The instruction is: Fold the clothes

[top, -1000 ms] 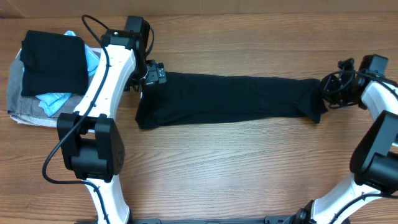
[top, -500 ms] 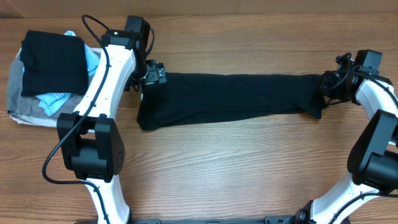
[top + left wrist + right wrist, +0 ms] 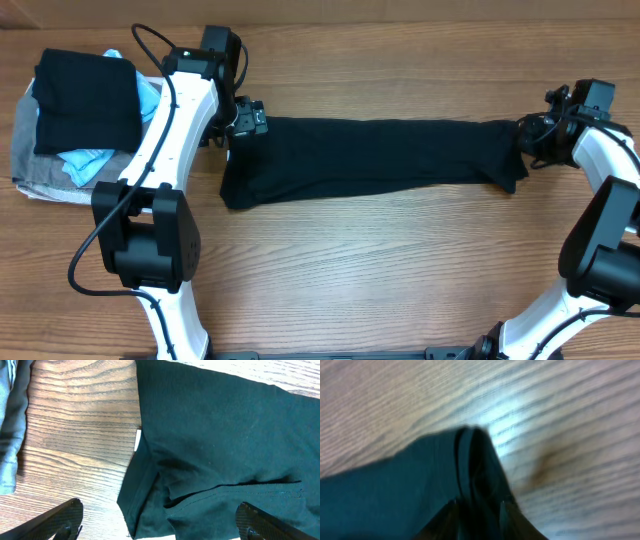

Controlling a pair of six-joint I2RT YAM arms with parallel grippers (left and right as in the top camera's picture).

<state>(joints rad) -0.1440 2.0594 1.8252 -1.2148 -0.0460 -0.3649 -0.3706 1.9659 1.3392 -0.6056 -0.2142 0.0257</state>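
Note:
The black T-shirt [image 3: 370, 155] lies on the wooden table as a long narrow strip running left to right. My left gripper [image 3: 245, 122] hangs over its left end, open and empty. In the left wrist view, the fingers [image 3: 160, 527] spread wide either side of the shirt [image 3: 225, 435], and a small white label [image 3: 138, 440] shows at its edge. My right gripper [image 3: 530, 140] is part open at the shirt's right end. In the blurred right wrist view, bunched fabric [image 3: 395, 485] lies between the fingers [image 3: 480, 520].
A pile of clothes sits at the far left: a grey garment [image 3: 30, 150], a light-blue garment [image 3: 85, 163] and a folded black one [image 3: 85, 100] on top. Bare wooden table [image 3: 380, 270] lies in front of the shirt.
My right gripper has moved a little to the right and back with the shirt's end, drawing the strip straighter. The left arm has not moved.

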